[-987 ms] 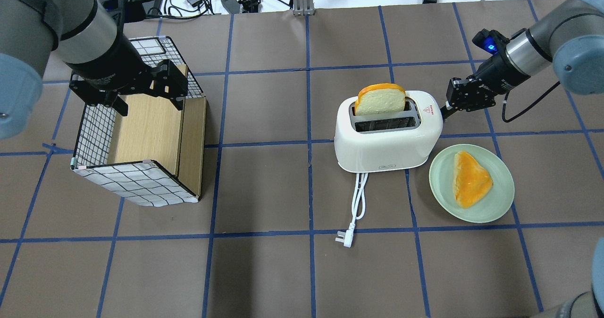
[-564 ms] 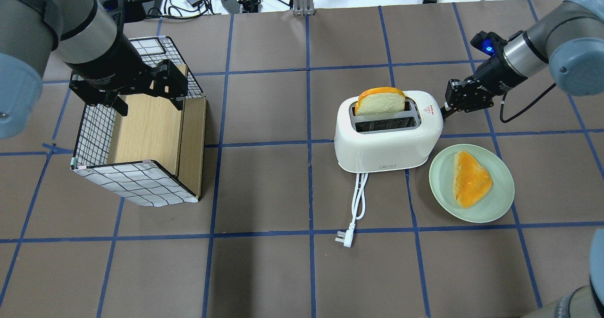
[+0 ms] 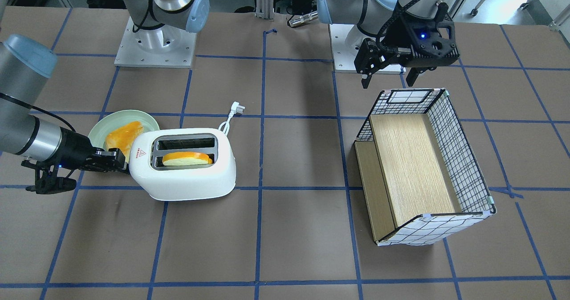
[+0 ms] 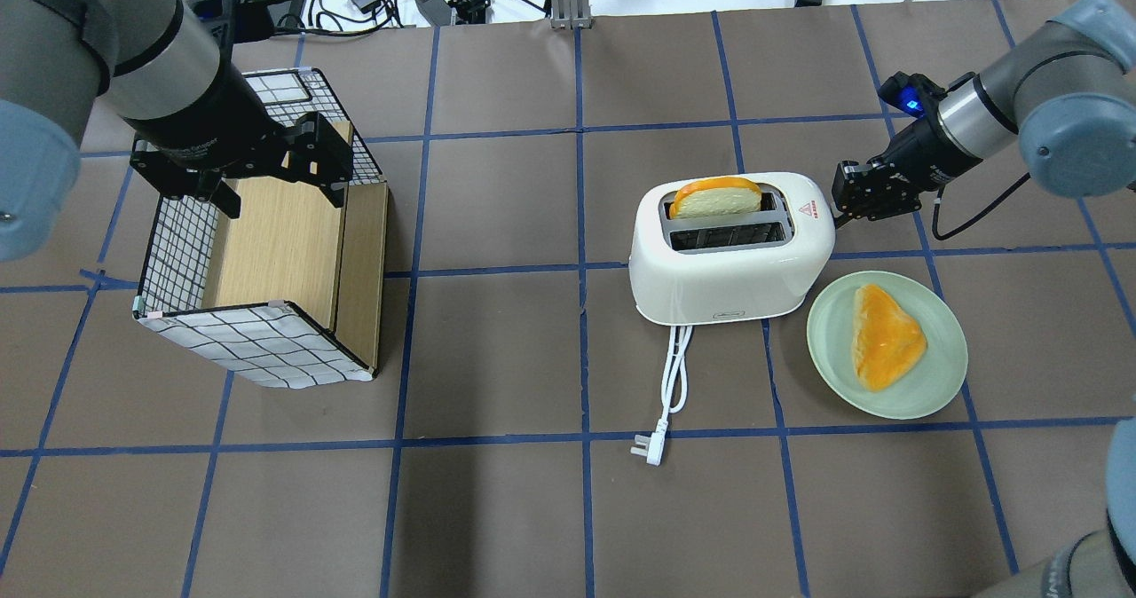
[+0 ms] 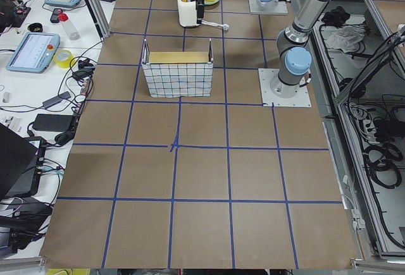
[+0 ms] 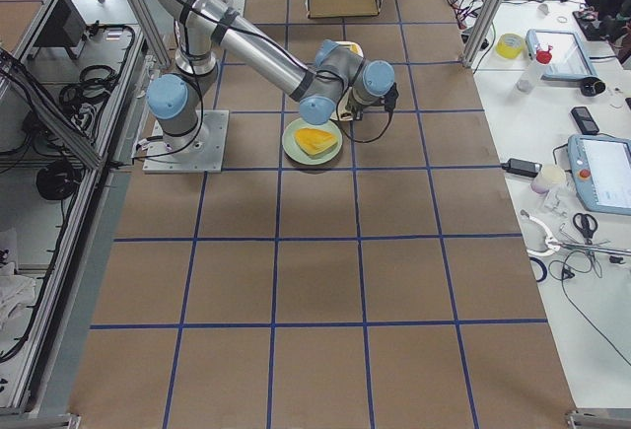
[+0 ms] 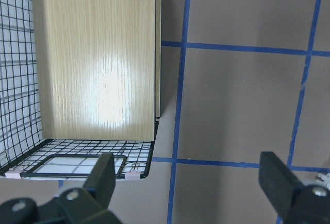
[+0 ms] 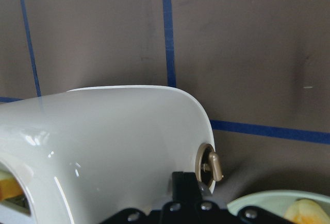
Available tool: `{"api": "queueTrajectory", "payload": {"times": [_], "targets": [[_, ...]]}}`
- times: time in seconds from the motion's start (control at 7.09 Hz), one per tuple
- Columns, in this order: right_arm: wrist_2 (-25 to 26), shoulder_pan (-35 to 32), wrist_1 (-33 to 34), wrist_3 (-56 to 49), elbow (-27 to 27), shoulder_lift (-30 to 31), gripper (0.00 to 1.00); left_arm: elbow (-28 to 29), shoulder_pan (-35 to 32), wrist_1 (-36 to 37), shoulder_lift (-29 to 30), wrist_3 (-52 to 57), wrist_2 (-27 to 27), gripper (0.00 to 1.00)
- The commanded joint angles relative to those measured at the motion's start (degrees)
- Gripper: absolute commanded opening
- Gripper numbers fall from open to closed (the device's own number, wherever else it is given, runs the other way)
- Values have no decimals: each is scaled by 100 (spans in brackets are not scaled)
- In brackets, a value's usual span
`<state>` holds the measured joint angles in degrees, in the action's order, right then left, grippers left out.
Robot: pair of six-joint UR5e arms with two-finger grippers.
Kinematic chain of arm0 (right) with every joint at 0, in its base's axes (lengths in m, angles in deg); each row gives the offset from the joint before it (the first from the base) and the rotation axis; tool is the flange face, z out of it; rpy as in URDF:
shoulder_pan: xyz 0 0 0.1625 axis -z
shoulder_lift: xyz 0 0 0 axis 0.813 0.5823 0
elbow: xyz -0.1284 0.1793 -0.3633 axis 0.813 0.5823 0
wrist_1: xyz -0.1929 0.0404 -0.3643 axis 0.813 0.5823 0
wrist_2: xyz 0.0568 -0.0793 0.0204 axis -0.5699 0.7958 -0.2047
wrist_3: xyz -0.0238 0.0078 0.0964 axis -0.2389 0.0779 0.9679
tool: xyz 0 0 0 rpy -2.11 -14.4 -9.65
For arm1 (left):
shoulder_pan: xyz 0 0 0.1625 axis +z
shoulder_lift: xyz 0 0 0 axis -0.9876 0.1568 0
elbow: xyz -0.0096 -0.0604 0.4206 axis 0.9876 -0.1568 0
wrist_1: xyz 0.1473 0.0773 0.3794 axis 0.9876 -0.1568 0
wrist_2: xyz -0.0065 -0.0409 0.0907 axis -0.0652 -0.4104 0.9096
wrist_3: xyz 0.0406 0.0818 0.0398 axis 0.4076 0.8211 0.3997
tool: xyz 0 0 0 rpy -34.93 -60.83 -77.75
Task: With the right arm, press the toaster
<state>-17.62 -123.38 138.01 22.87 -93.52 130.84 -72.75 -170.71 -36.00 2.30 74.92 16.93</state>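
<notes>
The white toaster (image 4: 728, 279) stands mid-table, cord (image 4: 674, 376) trailing toward me; it also shows in the front view (image 3: 187, 182) and the right wrist view (image 8: 113, 131). A bread slice (image 4: 714, 197) sits low in its far slot. My right gripper (image 4: 839, 203) is shut, its fingers (image 8: 184, 185) against the toaster's right end, beside a small brass-coloured knob (image 8: 211, 165). The lever itself is hidden under the fingers. My left gripper (image 4: 280, 192) is open and empty above the wire basket (image 4: 257, 332).
A pale green plate (image 4: 834, 314) with another bread slice (image 4: 883, 336) lies close to the toaster's right front corner, below my right wrist. The plug (image 4: 646, 447) lies on the mat. Cables and devices line the far table edge.
My right gripper has moved down along the toaster's end. The bread slice has sunk lower into its slot. The left arm has not moved.
</notes>
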Motion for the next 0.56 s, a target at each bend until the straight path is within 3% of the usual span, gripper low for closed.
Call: {"api": "queueTrajectory", "payload": {"times": [0.0,0.42], "targets": [[-1,0,12,69,-13,31,0,0,0,0,0,0,2,100],[104,-9,-93,358,101,310,0,0,0,0,0,0,2,100]]}}
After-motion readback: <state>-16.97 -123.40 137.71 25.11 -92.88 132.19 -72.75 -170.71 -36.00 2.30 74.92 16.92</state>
